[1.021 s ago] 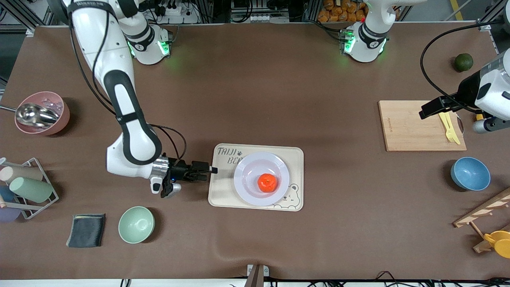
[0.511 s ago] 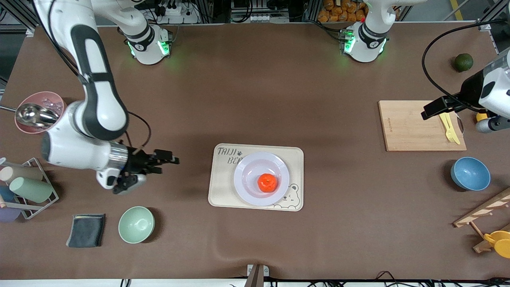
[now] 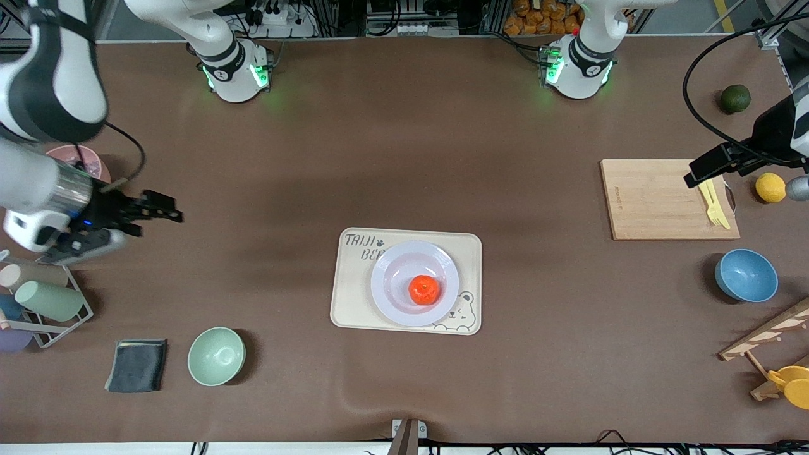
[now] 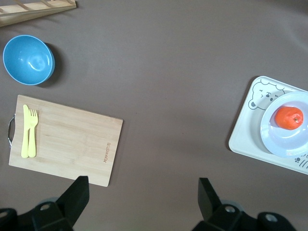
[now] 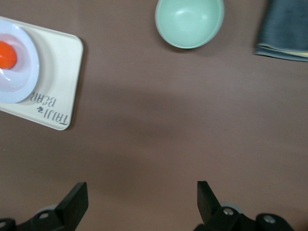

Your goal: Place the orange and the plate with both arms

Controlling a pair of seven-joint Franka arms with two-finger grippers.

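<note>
The orange (image 3: 424, 289) lies in the plate (image 3: 386, 292) on the tray (image 3: 346, 309). The left gripper (image 4: 140, 198) and the right gripper (image 5: 139, 199) are both spread wide, holding nothing.

Front view high overhead, wrist views downward — all share tray (image 3: 354, 309)

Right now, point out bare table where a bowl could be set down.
Widest bare patch: between the bear-print tray and the wooden cutting board. Also open: between the tray and the mint-green bowl. Crowded: the cup rack end and around the blue bowl.
</note>
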